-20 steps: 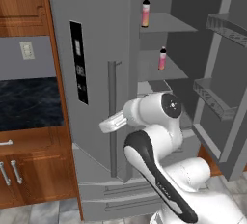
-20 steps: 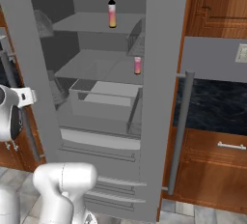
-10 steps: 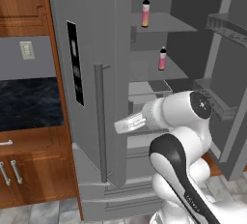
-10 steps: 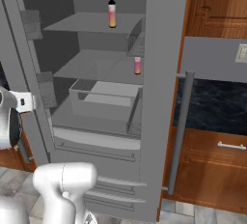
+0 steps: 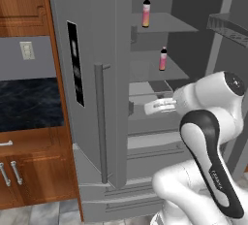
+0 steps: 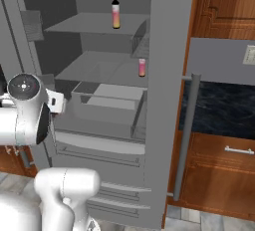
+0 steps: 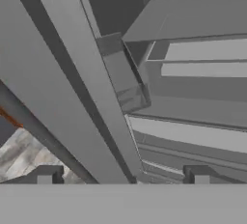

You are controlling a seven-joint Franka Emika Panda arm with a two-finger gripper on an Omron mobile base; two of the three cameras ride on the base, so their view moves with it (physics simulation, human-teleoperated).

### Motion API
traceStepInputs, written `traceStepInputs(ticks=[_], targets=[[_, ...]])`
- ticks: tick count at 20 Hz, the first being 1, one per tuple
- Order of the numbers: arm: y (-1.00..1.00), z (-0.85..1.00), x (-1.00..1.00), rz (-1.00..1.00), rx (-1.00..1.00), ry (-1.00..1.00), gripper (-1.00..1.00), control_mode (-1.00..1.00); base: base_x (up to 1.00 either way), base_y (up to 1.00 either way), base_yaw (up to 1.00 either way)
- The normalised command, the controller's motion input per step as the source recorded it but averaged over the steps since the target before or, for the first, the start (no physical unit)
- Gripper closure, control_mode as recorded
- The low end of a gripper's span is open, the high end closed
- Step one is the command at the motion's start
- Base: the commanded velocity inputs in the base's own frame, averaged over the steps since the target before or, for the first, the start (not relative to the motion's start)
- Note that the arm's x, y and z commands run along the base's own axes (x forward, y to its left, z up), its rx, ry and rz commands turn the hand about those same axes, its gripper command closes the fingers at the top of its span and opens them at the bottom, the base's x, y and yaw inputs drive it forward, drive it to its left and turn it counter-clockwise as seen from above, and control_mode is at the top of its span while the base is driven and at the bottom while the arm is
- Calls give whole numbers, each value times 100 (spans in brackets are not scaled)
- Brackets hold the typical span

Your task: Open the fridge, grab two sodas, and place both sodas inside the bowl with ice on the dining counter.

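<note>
Sodas stand inside the fridge (image 5: 92,64), whose right door is swung open so that the shelves are in sight, while its left door with the black display panel (image 5: 75,61) and the long vertical handle (image 5: 100,122) is partly open in the left base view. One soda (image 5: 146,12), pink going to orange-yellow with a black cap, stands upright on the top shelf (image 5: 167,23); the other soda (image 5: 163,59), pink with a black cap, stands upright on the shelf below, a little to the right of the first in this view. In the right base view the upper bottle is at (image 6: 115,13) and the lower one at (image 6: 142,67), and under the lower shelf there is a clear drawer (image 6: 107,103). The two bottles are well apart from each other and nothing touches them. The white arm reaches in front of the lower part of the open fridge, below the shelf of the second soda. The pincer (image 7: 123,175) is spread wide and holds nothing; its two dark fingertips (image 7: 44,175) rise at the bottom of the hand view, far from each other, and between them only the grey edge of the fridge door and the inner drawers are seen. Wooden cabinets (image 5: 22,6) and a dark marble backsplash (image 5: 29,105) are beside the fridge at the left.
</note>
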Motion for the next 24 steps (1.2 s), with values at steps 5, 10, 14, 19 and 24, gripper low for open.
traceStepInputs(ticks=[5, 10, 14, 19, 24], targets=[[-48, 5, 70, 0, 16, 12, -100, -100, 0, 0, 0], [-26, 8, 70, 0, 17, 10, -100, -100, 0, 0, 0], [7, 1, 73, 0, 16, 9, -100, -100, 0, 0, 0], [31, 0, 62, 0, 12, 7, -100, -100, 0, 0, 0], [48, 0, 26, 0, 7, 4, -100, -100, 0, 0, 0]])
